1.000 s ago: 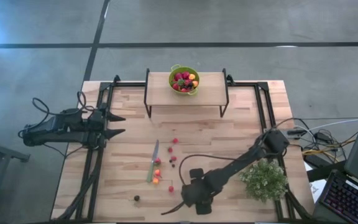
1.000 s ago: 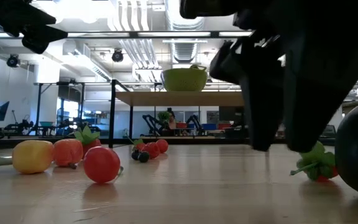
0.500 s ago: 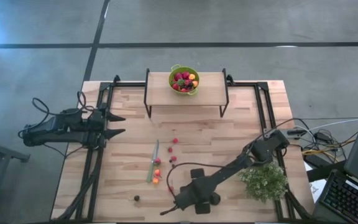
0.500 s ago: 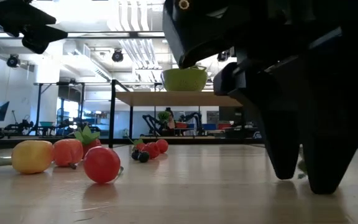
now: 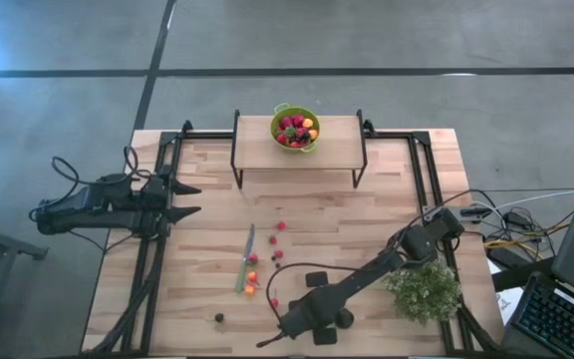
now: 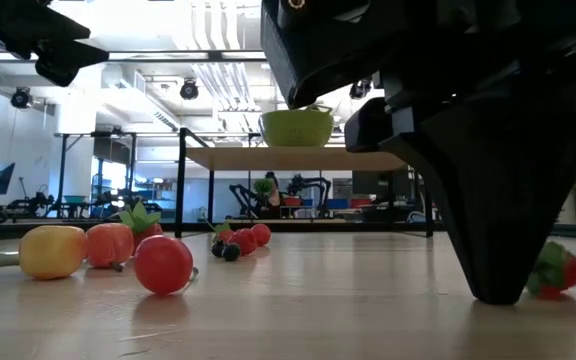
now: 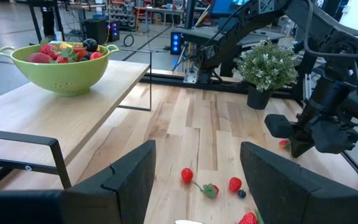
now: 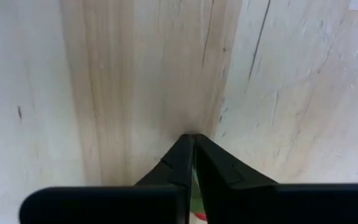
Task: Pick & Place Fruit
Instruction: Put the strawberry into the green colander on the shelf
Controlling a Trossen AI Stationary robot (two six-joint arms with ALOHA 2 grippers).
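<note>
R gripper (image 5: pixel 289 321) is sitting low-centre in the high view, tips down on the table (image 5: pixel 387 214), fingers pressed together; in the R wrist view the two dark fingers (image 8: pixel 178 163) are meeting in a point on bare wood, w/ a sliver of red and green showing in the slit between them at the bottom edge, too little to tell if it's pinched. In the low view the same gripper (image 6: pixel 498 290) is filling the right half of the frame, point on the wood, and a red strawberry w/ green leaves (image 6: pixel 556 272) is lying just beside it at lower right.

L gripper (image 5: pixel 189 199) is waiting at mid-left of the high view, over the table's left edge, fingers spread wide; L wrist view is showing both fingers (image 7: pixel 126 180) apart w/ nothing between.

Loose fruit (image 5: pixel 277 239) is lying scattered at centre of the high view, mostly red bits, w/ a dark berry (image 5: pixel 219 318) off at lower left; low view is showing a yellow piece (image 6: pixel 53 251), an orange-red one and a red round one (image 6: pixel 163 264) at lower left. Knife (image 5: pixel 246 257) is lying just left of the scatter. Green bowl (image 5: pixel 295 128) full of fruit is sitting on the raised shelf (image 5: pixel 337 140) at top centre. Potted plant (image 5: pixel 424 289) is standing at lower right
</note>
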